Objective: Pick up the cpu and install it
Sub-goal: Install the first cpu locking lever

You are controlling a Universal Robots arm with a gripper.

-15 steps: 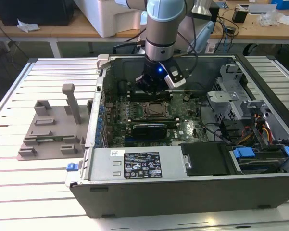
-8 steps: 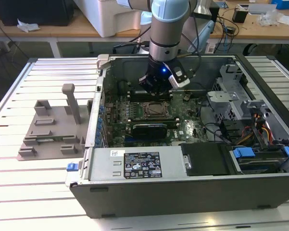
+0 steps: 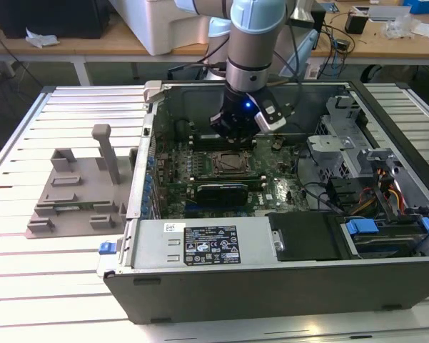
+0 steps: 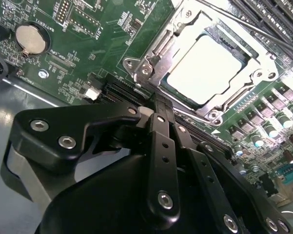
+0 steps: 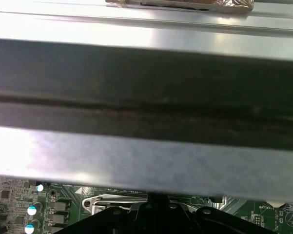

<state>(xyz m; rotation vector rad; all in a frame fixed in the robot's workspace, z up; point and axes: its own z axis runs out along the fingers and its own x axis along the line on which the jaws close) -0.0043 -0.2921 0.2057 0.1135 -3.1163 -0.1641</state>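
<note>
Slatted desk (image 3: 71, 286), open computer case (image 3: 271, 279).
Claw (image 4: 158, 105) clenched, empty; cpu (image 4: 207, 68) seated in socket (image 4: 151, 58) just beyond fingertips.

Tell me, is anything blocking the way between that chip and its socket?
Nothing visible does. In the second wrist view the cpu already lies inside the socket frame on the motherboard, with the gripper just beside it.
</note>
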